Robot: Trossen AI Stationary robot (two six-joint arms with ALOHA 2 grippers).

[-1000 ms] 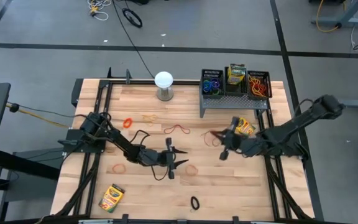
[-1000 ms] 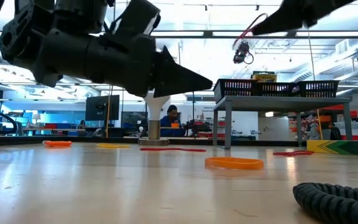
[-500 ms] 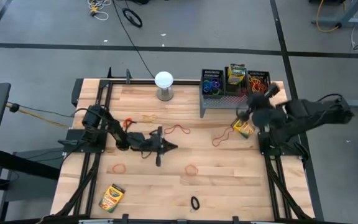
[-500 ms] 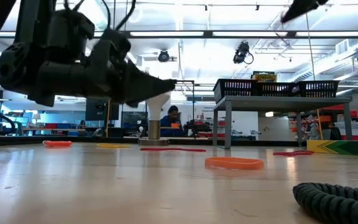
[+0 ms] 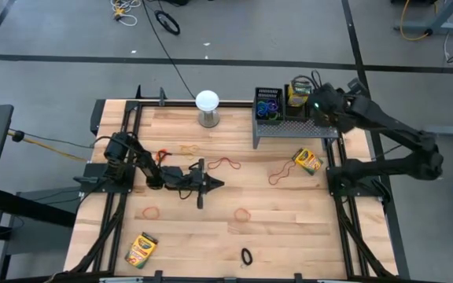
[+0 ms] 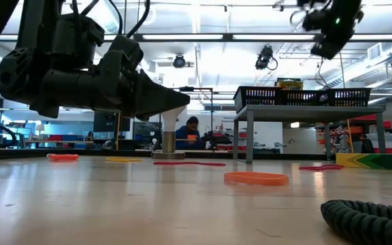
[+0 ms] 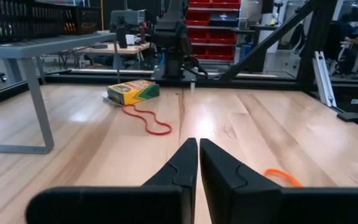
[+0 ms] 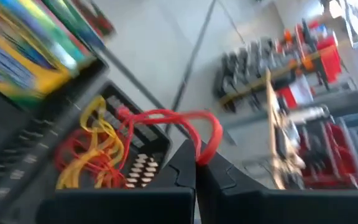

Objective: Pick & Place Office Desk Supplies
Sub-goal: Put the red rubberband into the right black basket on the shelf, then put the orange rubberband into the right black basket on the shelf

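Observation:
My right gripper (image 5: pixel 318 101) is up over the black mesh bins on the grey riser (image 5: pixel 289 130), shut on a red rubber band (image 8: pixel 166 119). Below it is the right-hand bin (image 8: pixel 138 163), holding red and yellow bands. A crayon box (image 5: pixel 298 94) fills the middle bin, and coloured bands fill the left bin (image 5: pixel 269 104). My left gripper (image 5: pixel 211 185) hovers level above the table's middle, shut, with nothing between its fingers (image 7: pixel 198 149). Crayon boxes (image 5: pixel 308 160) (image 5: pixel 141 249) and loose bands, red (image 5: pixel 226 163) (image 5: pixel 276 174) and orange (image 5: pixel 243 213), lie flat on the wood. My right gripper pinches one end of the red band's loop (image 8: pixel 205 154) between its two fingertips. The fingers slant downward toward the bins. The rest of the loop arches out past the fingers, lifted clear, over the right-hand bin.
A white globe (image 5: pixel 207 102) stands at the far edge, left of the riser. More bands lie about: orange (image 5: pixel 162 156) (image 5: pixel 149 211), tan (image 5: pixel 189 148), black (image 5: pixel 246 256). Dark frame rails run along the table's sides.
My right gripper has risen from the table's middle right and swung toward the far edge, carrying the red band up over the bins and tipping downward. My left gripper has shut on nothing and drawn back a little toward the far left, then kept still.

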